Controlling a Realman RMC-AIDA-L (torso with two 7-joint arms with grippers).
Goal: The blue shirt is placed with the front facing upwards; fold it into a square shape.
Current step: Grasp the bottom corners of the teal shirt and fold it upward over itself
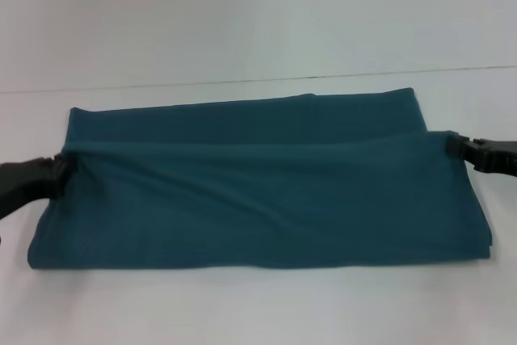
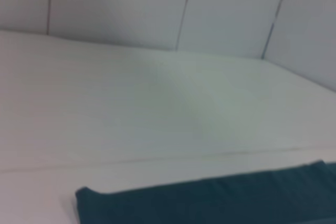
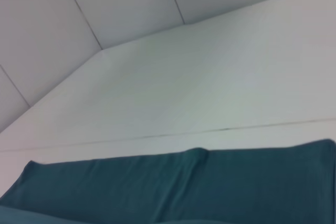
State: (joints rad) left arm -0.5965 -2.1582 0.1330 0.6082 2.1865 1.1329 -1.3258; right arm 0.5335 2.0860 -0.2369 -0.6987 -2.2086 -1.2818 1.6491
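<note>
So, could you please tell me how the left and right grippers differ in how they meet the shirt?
The left gripper meets the blue shirt at its left edge, lower in the head view; the right gripper meets its right edge, slightly higher. More of the left shows. Both are black, gripping a raised fold.

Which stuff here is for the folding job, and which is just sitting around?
For the job:
- blue shirt, partly folded
- left gripper, at the shirt's left edge
- right gripper, at its right edge

Just there:
- white table
- panelled wall
</note>
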